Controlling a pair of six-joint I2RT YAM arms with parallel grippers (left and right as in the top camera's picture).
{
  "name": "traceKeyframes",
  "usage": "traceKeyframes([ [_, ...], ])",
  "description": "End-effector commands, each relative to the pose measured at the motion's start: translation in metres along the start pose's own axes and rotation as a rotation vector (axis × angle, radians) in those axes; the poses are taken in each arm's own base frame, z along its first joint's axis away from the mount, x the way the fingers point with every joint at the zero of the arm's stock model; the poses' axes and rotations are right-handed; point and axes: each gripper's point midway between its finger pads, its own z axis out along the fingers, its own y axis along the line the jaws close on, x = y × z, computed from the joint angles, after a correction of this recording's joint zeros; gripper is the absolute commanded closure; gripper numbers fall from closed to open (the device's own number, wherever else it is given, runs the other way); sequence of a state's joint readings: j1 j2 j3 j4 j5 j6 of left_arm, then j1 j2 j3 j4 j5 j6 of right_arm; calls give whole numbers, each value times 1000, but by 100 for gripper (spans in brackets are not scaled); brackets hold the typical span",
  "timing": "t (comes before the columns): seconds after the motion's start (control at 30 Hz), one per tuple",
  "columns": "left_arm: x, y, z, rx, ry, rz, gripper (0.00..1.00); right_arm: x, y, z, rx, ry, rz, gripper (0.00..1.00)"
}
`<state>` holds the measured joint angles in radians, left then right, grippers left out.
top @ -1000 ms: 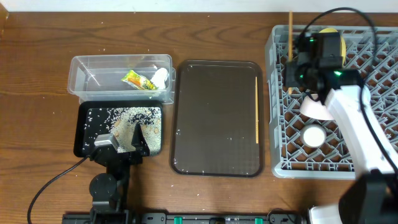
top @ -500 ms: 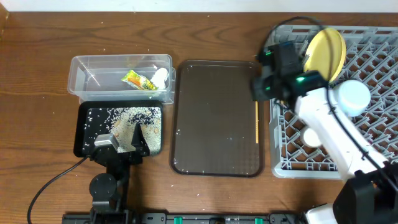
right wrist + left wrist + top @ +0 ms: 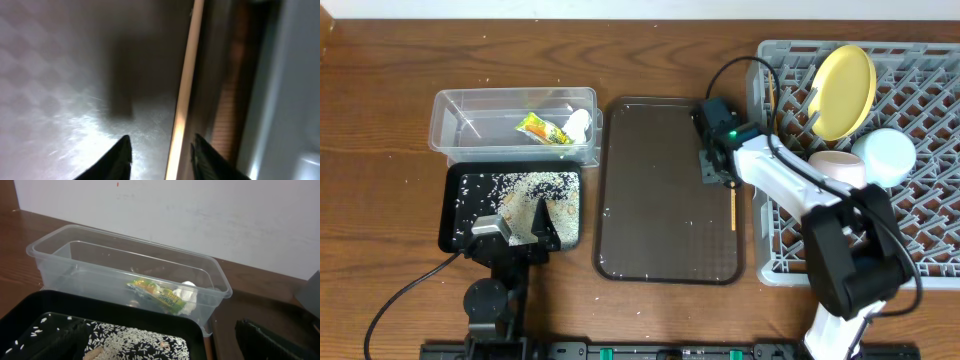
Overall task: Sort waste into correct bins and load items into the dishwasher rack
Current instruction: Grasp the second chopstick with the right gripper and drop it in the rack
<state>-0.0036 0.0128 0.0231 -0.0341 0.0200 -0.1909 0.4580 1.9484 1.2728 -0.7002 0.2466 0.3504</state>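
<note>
The tub (image 3: 450, 140) holds the wrapper (image 3: 542, 128) and scrap (image 3: 580, 122). The black tray (image 3: 455, 240) in front of it holds the rice (image 3: 535, 185), and the left hand (image 3: 515, 232) rests over it, spread and empty. The waste looks sorted. The step in hand is the chopstick (image 3: 184, 95), lying along the right edge of the brown tray (image 3: 660, 200). The right hand (image 3: 162, 155) hangs low, spread either side of it, not pinching. Next it must close squarely on the thin stick, lift, and carry it right to the rack (image 3: 920, 220), where the plate (image 3: 845, 92) stands. The table (image 3: 380, 200) is dark wood, and a white wall (image 3: 200, 210) runs behind.
</note>
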Motion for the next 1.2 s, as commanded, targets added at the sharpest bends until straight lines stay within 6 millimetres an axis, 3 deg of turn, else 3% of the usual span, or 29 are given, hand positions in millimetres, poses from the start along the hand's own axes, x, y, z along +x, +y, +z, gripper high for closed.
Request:
traceKeyframes([
  [0.0, 15, 7, 1, -25, 41, -11, 4, 10, -2, 13, 27, 45, 38, 72],
  [0.13, 15, 7, 1, -25, 41, -11, 4, 28, -2, 19, 37, 118, 86, 91],
  [0.27, 15, 7, 1, -25, 41, -11, 4, 25, 10, 10, -40, 118, 81, 99],
  [0.37, 15, 7, 1, -25, 41, -11, 4, 12, 23, -8, -142, 68, -4, 99],
  [0.47, 15, 7, 1, -25, 41, -11, 4, -12, 32, -46, -239, -48, -92, 99],
  [0.57, 15, 7, 1, -25, 41, -11, 4, -40, 24, -92, -271, -208, -115, 99],
  [0.67, 15, 7, 1, -25, 41, -11, 4, -66, -6, -135, -236, -373, -104, 99],
  [0.73, 15, 7, 1, -25, 41, -11, 4, -78, -37, -149, -164, -437, -59, 99],
  [0.87, 15, 7, 1, -25, 41, -11, 4, -86, -91, -140, -86, -436, 30, 99],
  [0.97, 15, 7, 1, -25, 41, -11, 4, -83, -113, -117, -75, -375, 79, 99],
  [1.03, 15, 7, 1, -25, 41, -11, 4, -77, -116, -101, -90, -326, 90, 98],
  [1.17, 15, 7, 1, -25, 41, -11, 4, -71, -108, -95, -141, -288, 82, 68],
])
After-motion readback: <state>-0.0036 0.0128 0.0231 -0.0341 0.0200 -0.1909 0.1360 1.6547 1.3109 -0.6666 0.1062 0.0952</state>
